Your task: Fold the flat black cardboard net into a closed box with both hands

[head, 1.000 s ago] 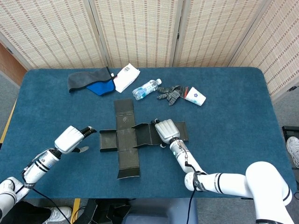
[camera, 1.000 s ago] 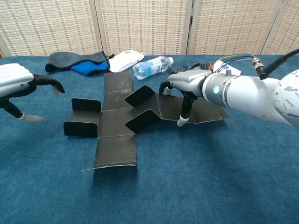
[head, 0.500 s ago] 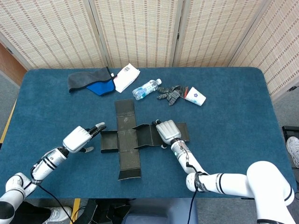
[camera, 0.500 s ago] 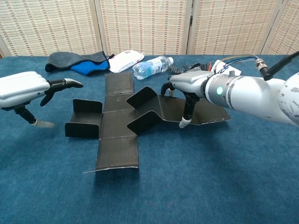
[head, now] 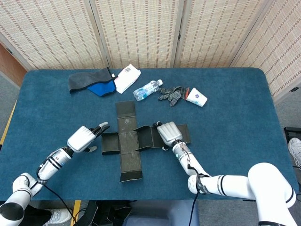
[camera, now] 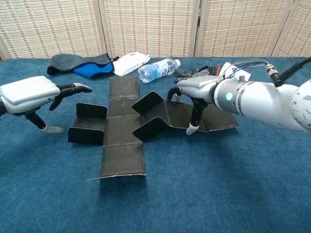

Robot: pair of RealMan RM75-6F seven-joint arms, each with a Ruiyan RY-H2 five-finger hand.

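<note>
Cardboard net lying black and cross-shaped at the middle of the desk, one long arm toward the front edge, another toward the back edge, a short arm out to the left, the longest to the right. Left short arm bent upward along its front and back edges; right arm creased, with two flaps standing up in a ridge beside the centre panel.

Right hand resting palm down on the net's right arm, just right of the raised flaps. Fingers curled downward, a pale fingertip touching the cardboard at its front edge; not clear from either view whether the other fingers press the panel or sit just above it. Nothing pinched. Forearm stretched back toward the front edge of the desk.

Left hand hovering just left of the net's left end, apart from it, palm down. Fingers spread and extended toward the cardboard, thumb hanging below, holding nothing. Forearm angled back toward the front left corner.

Near the back edge: grey-and-blue cloth, white packet, water bottle, dark glove, paper cup.
</note>
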